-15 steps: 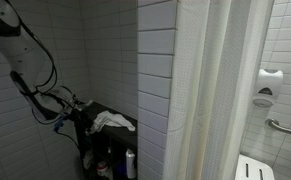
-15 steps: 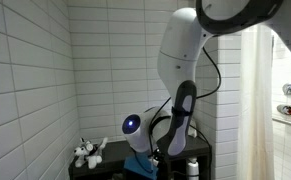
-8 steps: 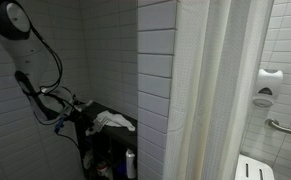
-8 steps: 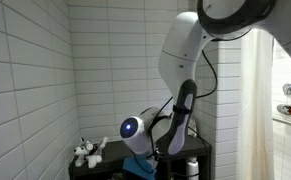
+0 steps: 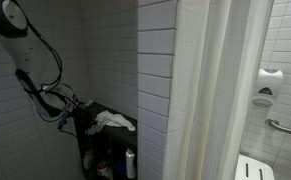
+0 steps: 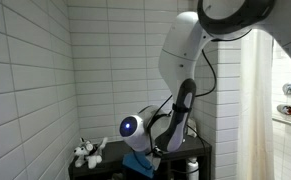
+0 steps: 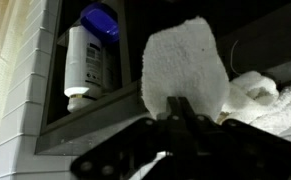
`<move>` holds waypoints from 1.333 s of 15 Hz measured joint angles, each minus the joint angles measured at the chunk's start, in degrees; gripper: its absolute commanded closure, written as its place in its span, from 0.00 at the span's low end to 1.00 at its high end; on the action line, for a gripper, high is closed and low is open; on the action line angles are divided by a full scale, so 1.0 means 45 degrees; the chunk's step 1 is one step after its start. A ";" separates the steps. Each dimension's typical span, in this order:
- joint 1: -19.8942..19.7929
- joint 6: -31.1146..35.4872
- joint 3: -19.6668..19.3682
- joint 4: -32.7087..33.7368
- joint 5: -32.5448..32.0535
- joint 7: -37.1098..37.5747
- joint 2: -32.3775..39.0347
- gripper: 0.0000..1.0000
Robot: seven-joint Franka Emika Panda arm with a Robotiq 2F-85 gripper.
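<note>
The gripper [image 7: 180, 108] is pinched narrow on a fold of the white cloth [image 7: 185, 55], which stands up at the centre of the wrist view, right of the white bottle [image 7: 89, 58] at upper left. Grasping looks like the step in hand. Any lift would call for a firm pinch and a pull clear of the shelf ledge [image 7: 85, 118].

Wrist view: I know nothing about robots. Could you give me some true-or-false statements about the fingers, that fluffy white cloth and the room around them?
1. The fingers are pinched on the fluffy white cloth. True.
2. The white plastic bottle with a white cap lies on top of the cloth. False: it sits in a dark shelf compartment beside the cloth, apart from it.
3. The white tiled wall stands behind the arm. True.
4. The shower curtain is dark blue. False: it is pale, nearly white.
</note>
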 measured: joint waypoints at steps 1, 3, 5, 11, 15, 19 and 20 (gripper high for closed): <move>0.0125 0.0004 -0.0151 0.0020 0.0029 0.0000 -0.0036 1.00; 0.0425 0.0023 -0.0483 0.0071 0.0109 0.0000 -0.0088 1.00; 0.0810 0.0037 -0.0848 0.0101 0.0286 0.0000 -0.0157 1.00; 0.2375 0.0164 -0.2146 0.0105 0.1110 -0.0001 -0.0366 0.68; 0.3655 0.0370 -0.3300 0.0092 0.1972 -0.0006 -0.0361 0.44; 0.4670 0.0870 -0.4466 -0.0023 0.2718 -0.0011 -0.0203 0.16; 0.4863 0.1031 -0.4716 -0.0062 0.2878 -0.0011 -0.0114 0.09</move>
